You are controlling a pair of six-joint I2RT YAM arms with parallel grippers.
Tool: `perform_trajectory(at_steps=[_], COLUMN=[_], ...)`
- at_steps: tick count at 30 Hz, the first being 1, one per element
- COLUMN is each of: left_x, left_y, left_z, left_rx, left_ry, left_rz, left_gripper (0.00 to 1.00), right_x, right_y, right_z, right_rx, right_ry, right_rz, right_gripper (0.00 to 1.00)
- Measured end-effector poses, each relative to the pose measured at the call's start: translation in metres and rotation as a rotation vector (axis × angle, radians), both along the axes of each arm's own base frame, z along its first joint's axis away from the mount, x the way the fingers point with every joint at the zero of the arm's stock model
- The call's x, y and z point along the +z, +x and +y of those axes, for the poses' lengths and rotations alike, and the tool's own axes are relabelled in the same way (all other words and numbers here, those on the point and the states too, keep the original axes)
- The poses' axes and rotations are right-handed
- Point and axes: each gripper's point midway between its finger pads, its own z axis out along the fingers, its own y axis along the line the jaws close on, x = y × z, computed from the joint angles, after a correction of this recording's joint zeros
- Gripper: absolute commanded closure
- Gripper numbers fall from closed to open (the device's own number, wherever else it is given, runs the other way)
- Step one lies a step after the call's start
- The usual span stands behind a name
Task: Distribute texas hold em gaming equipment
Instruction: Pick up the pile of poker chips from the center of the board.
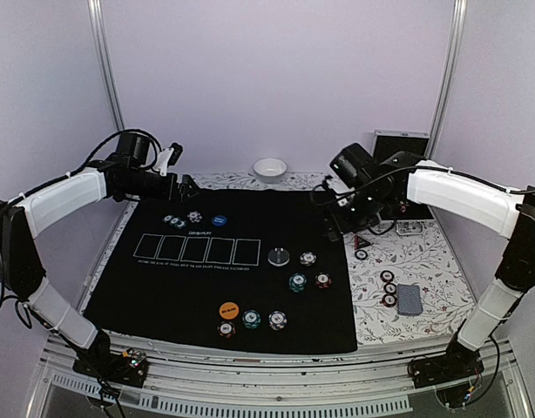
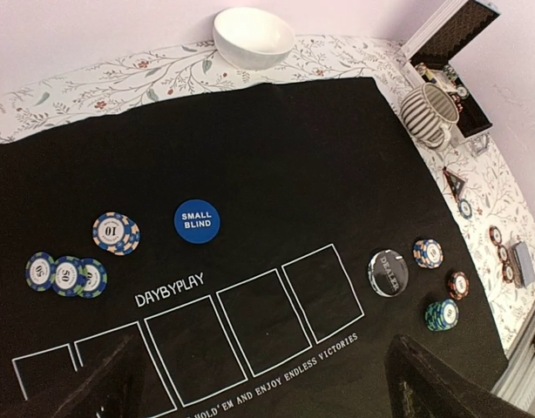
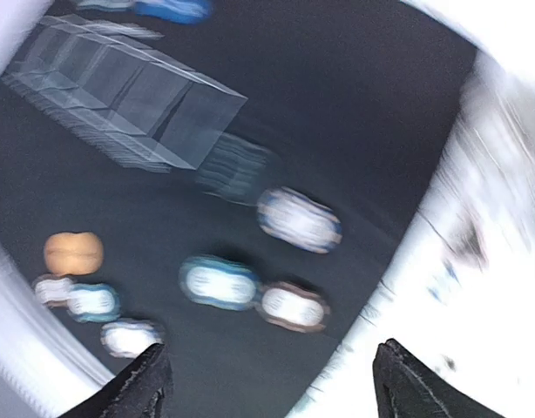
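With the left gripper and right gripper both seen spread wide and empty, the poker chips laid out on the black mat could easily get clipped and scattered if the right one's dropped too low over them.

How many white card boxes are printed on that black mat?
5 card boxes, side by side in one row across the middle of the black mat, from the left box to the right box. None seems hidden.
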Motion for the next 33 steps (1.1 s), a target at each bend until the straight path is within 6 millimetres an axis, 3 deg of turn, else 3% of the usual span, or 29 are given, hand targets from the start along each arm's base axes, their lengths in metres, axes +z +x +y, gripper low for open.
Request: perform_trajectory(at_steps=[2,4,7,10,13,18,29,33], left_x=[0.000,0.000,0.000,0.000,0.000,0.000,0.000,-0.001], left_y=[0.000,0.000,0.000,0.000,0.000,0.000,0.000,0.000], left_z=[0.000,0.000,0.000,0.000,0.000,0.000,0.001,0.001], left_rx=[-0.001,-0.002,-0.002,-0.002,-0.002,-0.001,0.001,0.002], left_ry=[-0.001,-0.002,-0.002,-0.003,-0.002,-0.002,-0.001,-0.001], left_rz=[0.001,0.001,0.001,0.001,0.001,0.001,0.002,0.002], left_gripper=[0.02,0.02,0.02,0.02,0.02,0.02,0.02,0.02], right_x=[-0.045,-0.086,-0.122,-0.139,-0.146,-0.161,-0.189,-0.190], right_y=[0.017,0.016,0.003,0.000,0.006,0.017,0.006,0.005], right_z=[-0.064,-0.116,-0.164,-0.191,-0.205,-0.212,-0.223,-0.222], right_rx=[-0.174,-0.300,-0.399,-0.463,-0.497,-0.497,-0.496,-0.496], right_ry=[-0.090,-0.176,-0.246,-0.254,-0.238,-0.223,-0.262,-0.264], right_rz=[0.091,0.189,0.296,0.349,0.360,0.374,0.448,0.452], right_gripper=[0.01,0.01,0.01,0.04,0.11,0.25,0.30,0.40])
